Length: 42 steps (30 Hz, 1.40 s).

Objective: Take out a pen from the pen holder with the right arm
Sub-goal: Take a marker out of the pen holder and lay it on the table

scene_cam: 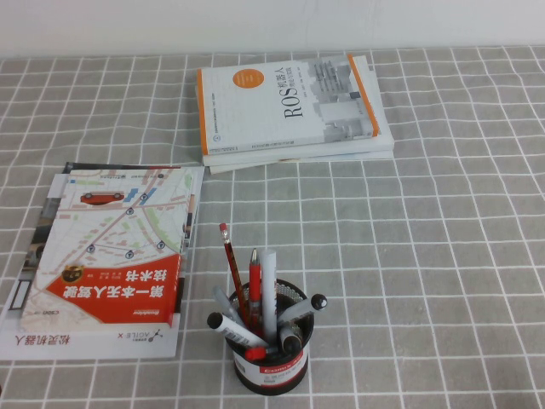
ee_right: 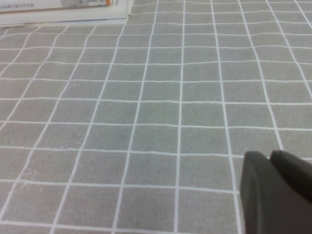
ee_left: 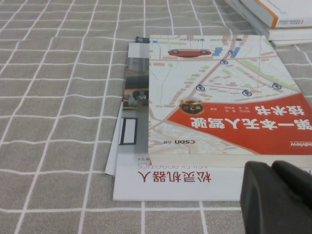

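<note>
A black mesh pen holder [scene_cam: 271, 362] stands near the table's front edge in the high view. It holds several pens: a red pencil [scene_cam: 232, 268], a red pen [scene_cam: 255, 285], a grey marker [scene_cam: 269, 290] and black-capped markers. Neither arm shows in the high view. My right gripper [ee_right: 269, 157] appears only in its wrist view, shut and holding nothing, low over bare checked cloth; the holder is out of that view. My left gripper [ee_left: 273, 168] is shut too, hovering just in front of the red and white book [ee_left: 219, 97].
A red and white map-cover book [scene_cam: 115, 256] lies on a larger white booklet [scene_cam: 94, 345] at the left. A stack of ROS books [scene_cam: 289, 106] lies at the back centre, its edge visible as the book stack [ee_right: 63, 12]. Grey checked cloth [scene_cam: 426, 256] covers the table.
</note>
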Tool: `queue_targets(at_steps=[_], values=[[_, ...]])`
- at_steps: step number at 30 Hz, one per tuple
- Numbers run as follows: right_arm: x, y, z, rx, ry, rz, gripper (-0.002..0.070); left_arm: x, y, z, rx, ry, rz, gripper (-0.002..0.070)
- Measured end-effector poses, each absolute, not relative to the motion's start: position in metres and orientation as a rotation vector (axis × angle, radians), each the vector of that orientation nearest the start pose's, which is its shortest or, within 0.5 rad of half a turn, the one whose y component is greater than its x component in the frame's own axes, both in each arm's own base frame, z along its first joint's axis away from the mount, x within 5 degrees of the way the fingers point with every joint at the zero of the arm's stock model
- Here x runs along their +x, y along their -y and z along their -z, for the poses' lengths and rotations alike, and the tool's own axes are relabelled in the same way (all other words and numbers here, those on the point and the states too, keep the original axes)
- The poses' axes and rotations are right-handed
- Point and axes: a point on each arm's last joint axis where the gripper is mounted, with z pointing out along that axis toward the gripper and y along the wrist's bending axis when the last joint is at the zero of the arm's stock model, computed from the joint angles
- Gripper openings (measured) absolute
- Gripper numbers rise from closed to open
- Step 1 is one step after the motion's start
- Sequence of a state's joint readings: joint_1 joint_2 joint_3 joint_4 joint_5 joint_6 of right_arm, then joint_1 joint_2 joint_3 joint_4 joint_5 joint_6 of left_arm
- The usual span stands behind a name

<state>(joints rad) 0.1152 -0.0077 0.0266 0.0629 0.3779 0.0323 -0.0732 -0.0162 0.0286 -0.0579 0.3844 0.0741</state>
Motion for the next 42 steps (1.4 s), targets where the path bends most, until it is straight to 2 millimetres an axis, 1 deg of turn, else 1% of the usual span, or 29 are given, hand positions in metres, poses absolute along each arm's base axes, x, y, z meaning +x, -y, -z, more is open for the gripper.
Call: queue_targets(at_steps=[24, 30, 38, 42], values=[[0.052, -0.008, -0.171, -0.032, -1.877, -0.174, -0.0013, 0.052, 0.006, -0.17, 0.103, -1.877, 0.057, -0.0003], [0.054, -0.013, -0.181, 0.098, -1.777, -0.349, -0.0012, 0.052, 0.006, -0.17, 0.103, -1.877, 0.057, -0.0003], [0.056, -0.011, -0.198, 0.381, -1.56, -0.63, -0.0013, 0.052, 0.006, -0.17, 0.103, -1.877, 0.057, -0.0003], [0.056, -0.009, -0.201, 0.435, -1.517, -0.67, -0.0013, 0.052, 0.006, -0.17, 0.103, -1.877, 0.057, -0.0003]])
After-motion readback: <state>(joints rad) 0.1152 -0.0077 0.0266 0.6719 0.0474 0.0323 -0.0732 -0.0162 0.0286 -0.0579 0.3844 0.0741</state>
